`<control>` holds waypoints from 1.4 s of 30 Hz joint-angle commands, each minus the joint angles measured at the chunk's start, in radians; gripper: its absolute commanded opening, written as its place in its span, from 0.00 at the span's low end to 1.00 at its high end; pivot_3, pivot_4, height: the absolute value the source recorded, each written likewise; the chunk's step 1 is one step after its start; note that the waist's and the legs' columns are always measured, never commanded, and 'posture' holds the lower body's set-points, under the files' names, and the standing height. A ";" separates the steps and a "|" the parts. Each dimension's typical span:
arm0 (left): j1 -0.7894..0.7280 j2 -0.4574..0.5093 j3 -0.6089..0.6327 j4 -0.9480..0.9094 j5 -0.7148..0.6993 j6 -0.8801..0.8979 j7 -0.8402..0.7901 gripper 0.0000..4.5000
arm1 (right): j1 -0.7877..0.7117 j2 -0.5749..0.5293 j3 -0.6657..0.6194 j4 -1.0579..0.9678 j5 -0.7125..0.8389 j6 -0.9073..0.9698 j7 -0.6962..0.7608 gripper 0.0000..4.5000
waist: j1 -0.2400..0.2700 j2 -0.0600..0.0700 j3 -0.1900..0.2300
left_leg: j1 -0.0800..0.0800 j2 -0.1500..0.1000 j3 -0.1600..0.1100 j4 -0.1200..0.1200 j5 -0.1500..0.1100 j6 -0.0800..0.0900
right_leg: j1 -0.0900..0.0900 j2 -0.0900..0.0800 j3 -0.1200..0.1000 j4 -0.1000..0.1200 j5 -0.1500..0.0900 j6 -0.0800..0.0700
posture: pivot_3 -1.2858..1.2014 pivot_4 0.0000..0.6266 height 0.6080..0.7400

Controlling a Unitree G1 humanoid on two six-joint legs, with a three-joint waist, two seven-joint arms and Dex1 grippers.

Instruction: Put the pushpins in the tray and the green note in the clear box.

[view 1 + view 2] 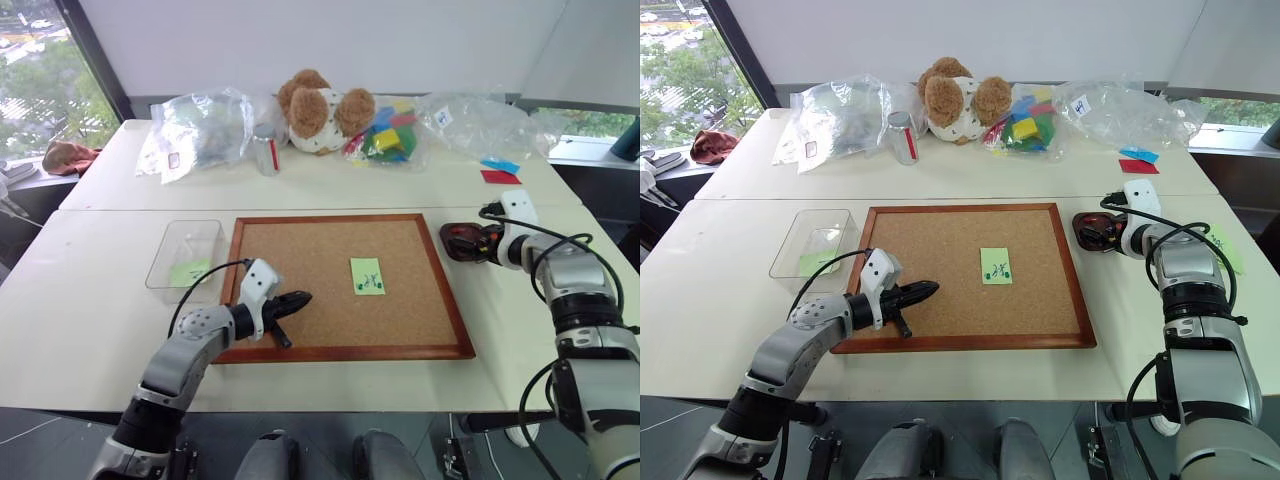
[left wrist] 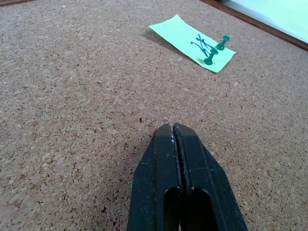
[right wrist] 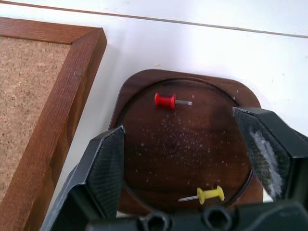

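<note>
At your far left the clear box [image 1: 186, 252] sits on the white table [image 1: 100, 300], just beside the corkboard's [image 1: 300, 260] left frame, with a plain green slip [image 1: 189, 272] inside it. Between box and table edge you have bare tabletop.

Your left gripper [image 1: 300, 299] hovers over the board's near-left part with its fingers pressed together on nothing. The left wrist view shows that closed seam plainly, with open cork all around the tip.

The green note [image 1: 367, 276] lies flat a little right of the board's middle, well apart from every frame edge and from both grippers. From the head you see dark scribbles on it; the left wrist view shows two green pins [image 2: 215, 51] standing at one end of it, which the head views show only as green dots.

Past the board's right frame, a narrow strip of table separates it from the tray [image 3: 144, 96]. Your right gripper [image 3: 192, 149] hangs over the tray, fingers spread wide and empty. In the right wrist view a red pin [image 3: 166, 101] and a yellow pin [image 3: 209, 195] lie on their sides in the tray, well apart.
</note>
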 commanded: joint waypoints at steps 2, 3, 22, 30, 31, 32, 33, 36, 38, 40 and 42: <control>0.016 0.002 -0.006 -0.003 0.008 0.017 0.002 0.00 | 0.036 -0.035 -0.030 -0.214 0.065 0.061 0.082 0.88 | 0.001 0.000 0.000 | 0.000 0.000 0.000 0.000 0.000 0.000 | 0.000 0.000 0.000 0.000 0.000 0.000 | 0.52 0.24 1.00; 0.017 0.002 -0.004 -0.004 0.007 0.018 0.003 0.00 | 0.065 -0.041 -0.026 -0.300 0.090 0.086 0.117 0.88 | 0.002 0.000 0.000 | 0.000 0.000 0.000 0.000 0.000 0.001 | 0.000 0.000 0.000 0.000 0.000 0.000 | 0.52 0.24 1.00; 0.016 0.007 0.006 0.005 0.003 0.020 -0.006 0.00 | 0.402 -0.036 0.133 -0.945 0.198 0.165 0.236 0.24 | 0.006 0.000 0.000 | 0.000 0.000 -0.001 0.000 -0.003 0.005 | 0.000 0.000 0.000 -0.001 0.000 0.000 | 0.52 0.24 1.00; 0.019 0.010 0.009 0.000 0.004 0.025 -0.005 0.00 | 0.394 -0.003 0.182 -0.922 0.189 0.151 0.209 0.24 | 0.005 0.000 0.000 | 0.000 0.000 -0.001 0.000 -0.003 0.005 | 0.000 0.000 0.000 -0.001 0.000 0.000 | 0.52 0.24 1.00; 0.020 0.010 0.009 -0.001 0.004 0.025 -0.004 0.00 | 0.393 0.000 0.185 -0.921 0.187 0.151 0.207 0.24 | 0.005 0.000 0.000 | 0.000 0.000 -0.001 0.000 -0.003 0.005 | 0.000 0.000 0.000 -0.001 0.000 0.000 | 0.52 0.24 1.00; 0.020 0.010 0.009 -0.001 0.004 0.025 -0.004 0.00 | 0.392 0.003 0.189 -0.919 0.184 0.149 0.207 0.24 | 0.005 0.000 0.000 | 0.000 0.000 -0.001 0.000 -0.003 0.005 | 0.000 0.000 0.000 -0.001 0.000 0.000 | 0.52 0.24 1.00; 0.021 0.010 0.010 -0.002 0.004 0.025 -0.004 0.00 | 0.389 0.007 0.193 -0.917 0.182 0.148 0.206 0.24 | 0.005 0.000 0.000 | 0.000 0.000 -0.001 0.000 -0.003 0.005 | 0.000 0.000 0.000 -0.001 0.000 0.000 | 0.52 0.24 1.00; 0.024 0.010 0.010 -0.006 0.003 0.026 -0.002 0.00 | 0.377 0.017 0.203 -0.901 0.177 0.145 0.201 0.24 | 0.004 0.000 0.000 | 0.000 0.000 -0.001 0.000 -0.003 0.005 | 0.000 0.000 0.000 -0.001 0.000 0.000 | 0.52 0.24 1.00; 0.025 0.009 0.010 -0.008 0.003 0.027 -0.002 0.00 | 0.367 0.024 0.210 -0.883 0.170 0.137 0.199 0.24 | 0.004 0.000 0.000 | 0.000 0.000 -0.001 0.000 -0.003 0.005 | 0.000 0.000 0.000 -0.001 0.000 0.000 | 0.52 0.24 1.00; 0.027 0.009 0.009 -0.010 0.003 0.027 -0.002 0.00 | 0.357 0.031 0.216 -0.865 0.164 0.129 0.197 0.24 | 0.003 0.000 0.000 | 0.000 0.000 -0.001 0.000 -0.003 0.005 | 0.000 0.000 0.000 -0.001 0.000 0.000 | 0.52 0.24 1.00; 0.028 0.009 0.009 -0.012 0.003 0.027 -0.001 0.00 | 0.349 0.037 0.219 -0.843 0.156 0.116 0.197 0.24 | 0.003 0.000 0.000 | 0.000 0.000 -0.001 0.000 -0.003 0.005 | 0.000 0.000 0.000 -0.001 0.000 0.000 | 0.52 0.24 1.00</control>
